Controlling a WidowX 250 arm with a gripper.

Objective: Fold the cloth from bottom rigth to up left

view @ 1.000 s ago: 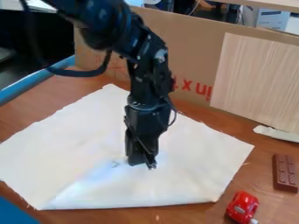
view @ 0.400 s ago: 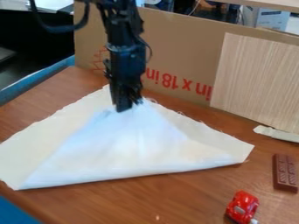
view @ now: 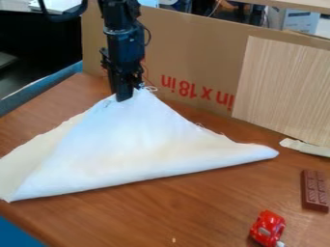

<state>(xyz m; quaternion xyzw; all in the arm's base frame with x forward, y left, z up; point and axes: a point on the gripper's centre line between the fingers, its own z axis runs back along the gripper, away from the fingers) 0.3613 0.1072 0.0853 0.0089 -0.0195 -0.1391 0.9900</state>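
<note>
My gripper [view: 127, 94] hangs over the far upper-left part of the table, shut on the cloth's lifted corner. The white cloth [view: 148, 149] is doubled over into a large triangle, its peak at the fingertips and its folded edge running from the lower left to the right. A strip of the under layer shows along the left side, while the cloth's far corner is covered by the upper layer and the gripper.
A red toy car [view: 268, 228] and a brown chocolate bar [view: 314, 190] lie at the lower right. Behind the cloth stands a cardboard panel [view: 193, 53], close to the gripper, with a wood-grain board [view: 287, 87] against it at right.
The gripper has moved up and slightly left from the cloth's middle, drawing the held corner to the far side. The near edge has lifted over and the fold has grown.
</note>
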